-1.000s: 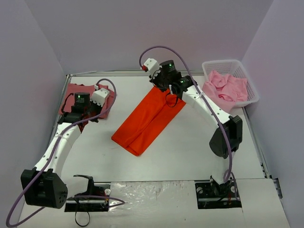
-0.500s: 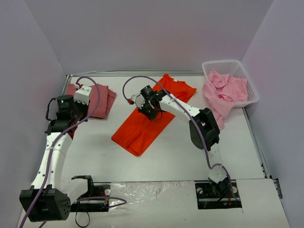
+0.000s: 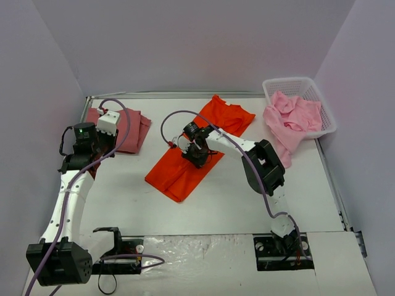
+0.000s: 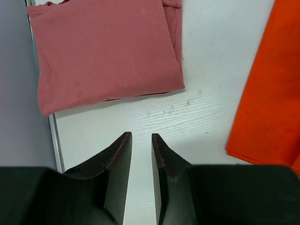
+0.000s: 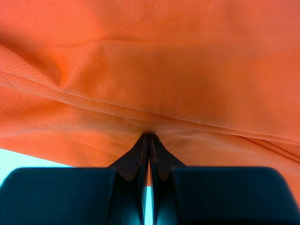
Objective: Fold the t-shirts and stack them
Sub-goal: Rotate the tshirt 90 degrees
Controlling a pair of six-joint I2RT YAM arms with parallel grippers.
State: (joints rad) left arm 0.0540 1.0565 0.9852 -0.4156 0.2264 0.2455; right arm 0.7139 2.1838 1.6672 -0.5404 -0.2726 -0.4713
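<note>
The bright orange-red t-shirt [image 3: 179, 172] lies diagonally across the middle of the table, with its sleeves at the far end. My right gripper [image 3: 197, 155] is low on its middle and shut on nothing, its closed fingertips pressing on the orange cloth [image 5: 150, 56]. The dusty rose-red t-shirt [image 3: 126, 126] lies folded at the far left. My left gripper [image 3: 111, 144] hovers just in front of it. In the left wrist view the left gripper [image 4: 141, 136] is empty, with a narrow gap between its fingers, the rose shirt [image 4: 103, 51] is ahead, and the orange shirt's edge [image 4: 272, 93] is at the right.
A white lattice basket [image 3: 308, 83] stands at the far right, holding light pink t-shirts [image 3: 293, 114]; one hangs over its near rim onto the table. Purple walls close in the left, far and right sides. The arm bases are at the near edge.
My right gripper has moved from the orange shirt's far end toward its middle and dropped low. My left arm drew back from the rose shirt, then stayed still.
</note>
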